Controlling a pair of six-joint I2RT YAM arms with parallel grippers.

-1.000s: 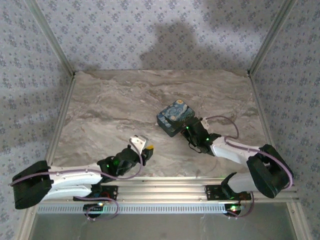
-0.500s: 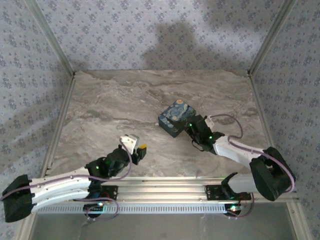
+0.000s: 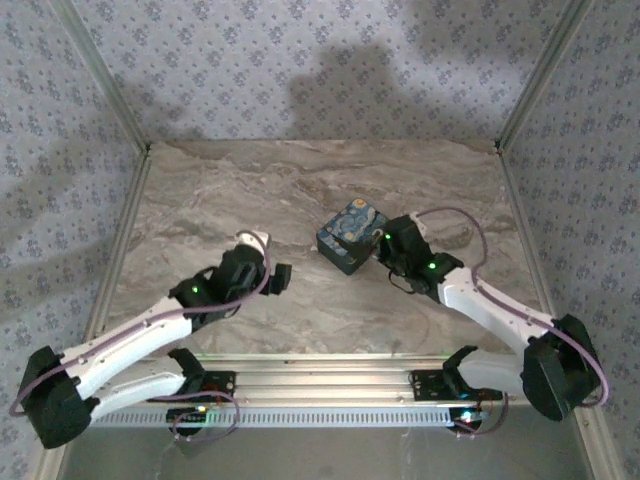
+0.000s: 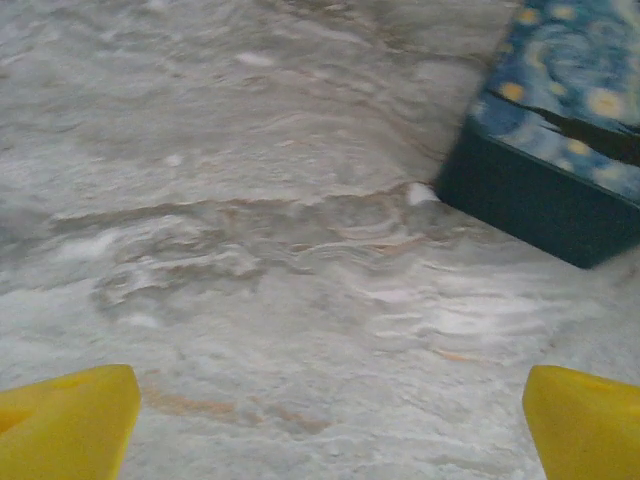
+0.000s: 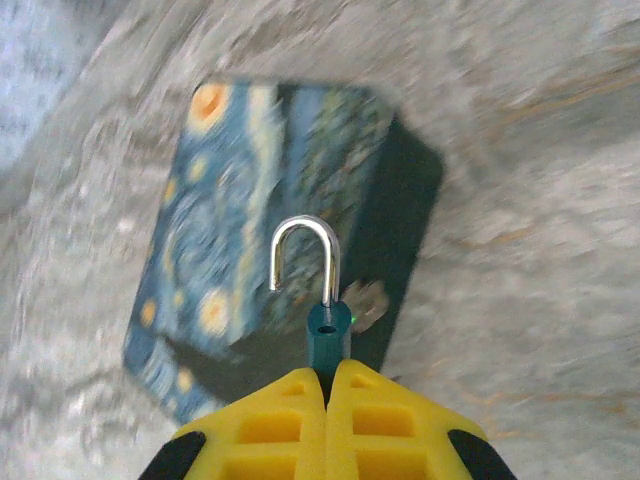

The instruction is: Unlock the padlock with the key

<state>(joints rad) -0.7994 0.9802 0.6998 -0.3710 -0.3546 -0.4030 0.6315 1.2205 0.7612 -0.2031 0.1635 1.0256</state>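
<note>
Right wrist: right pincer (image 5: pixel 328 373) grips the padlock (image 5: pixel 328 335) just beside the box (image 5: pixel 250 210), shackle pointing at it; left pincer (image 4: pixel 325 420), wide open, is out of view.

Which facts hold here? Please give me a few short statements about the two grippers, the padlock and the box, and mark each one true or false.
1. The right gripper is shut on a teal padlock. True.
2. Both ends of the shackle sit in the lock body. False: one end hangs free outside it.
3. The left gripper is shut. False: its fingers stand wide apart with nothing between them.
4. The starry-night box rests on the marble table. True.
</note>
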